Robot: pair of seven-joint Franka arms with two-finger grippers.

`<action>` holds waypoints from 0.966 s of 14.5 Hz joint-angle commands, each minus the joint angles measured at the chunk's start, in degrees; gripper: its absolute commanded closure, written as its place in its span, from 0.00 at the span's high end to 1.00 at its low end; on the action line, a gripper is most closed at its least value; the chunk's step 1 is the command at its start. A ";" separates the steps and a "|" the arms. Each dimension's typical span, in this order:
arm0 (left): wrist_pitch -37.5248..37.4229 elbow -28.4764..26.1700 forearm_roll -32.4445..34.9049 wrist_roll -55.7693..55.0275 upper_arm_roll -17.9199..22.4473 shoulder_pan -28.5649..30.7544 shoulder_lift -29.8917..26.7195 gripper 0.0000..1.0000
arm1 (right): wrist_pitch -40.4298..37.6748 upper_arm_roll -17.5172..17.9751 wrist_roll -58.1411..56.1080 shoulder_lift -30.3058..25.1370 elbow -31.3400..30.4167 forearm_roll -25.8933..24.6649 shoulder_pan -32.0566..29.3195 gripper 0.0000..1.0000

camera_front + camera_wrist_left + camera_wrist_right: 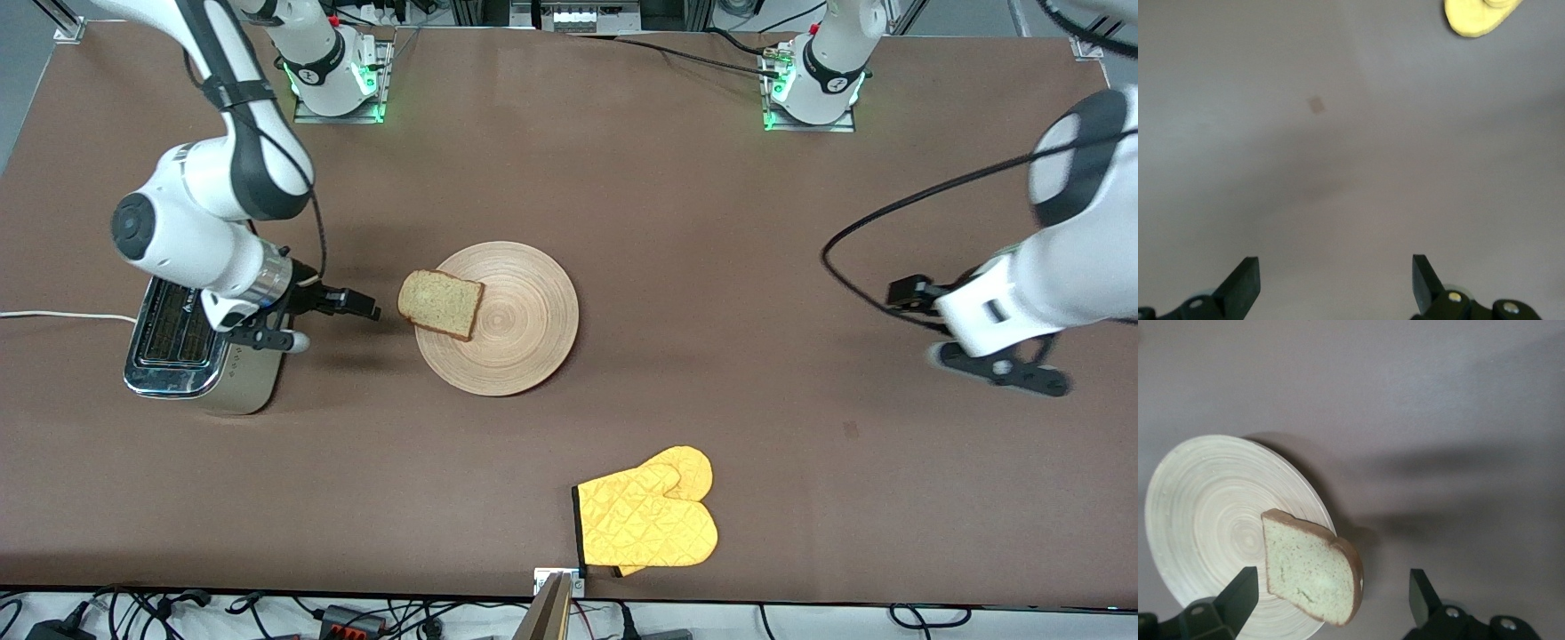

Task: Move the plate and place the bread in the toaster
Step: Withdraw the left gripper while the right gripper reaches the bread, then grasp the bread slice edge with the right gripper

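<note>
A brown desk carries a round wooden plate near its middle. A slice of bread lies on the plate, overhanging the rim toward the right arm's end. The toaster stands at that end, its white cord trailing off the edge. The right gripper hangs between toaster and bread, spread wide and empty. The left gripper moves over bare desk at the left arm's end, also wide and empty. Yellow oven mitts lie nearer the front camera than the plate.
</note>
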 commanded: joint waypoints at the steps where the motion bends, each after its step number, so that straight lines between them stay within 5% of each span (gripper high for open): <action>1: -1.24 -1.53 0.14 -2.56 2.72 -0.66 -5.30 1.00 | 5.36 0.05 -3.94 -2.83 -6.49 5.18 0.72 1.00; 3: 0.33 -10.92 -6.33 -3.89 8.85 -2.23 -12.41 1.00 | 7.29 0.05 -11.20 -2.39 -8.77 11.59 0.80 1.00; 5: 6.55 -21.81 -10.49 -3.11 16.94 -6.71 -19.71 1.00 | 8.62 -0.04 -22.53 -2.13 -11.15 24.13 0.80 1.00; 8: 14.65 -34.22 -10.41 -3.19 21.00 -12.07 -29.74 1.00 | 9.15 -0.13 -31.97 -0.55 -11.77 31.84 0.54 1.00; 14: 13.97 -33.99 -10.15 -1.78 21.37 -12.00 -29.32 1.00 | 11.78 -0.13 -31.99 1.47 -11.77 31.93 1.68 1.00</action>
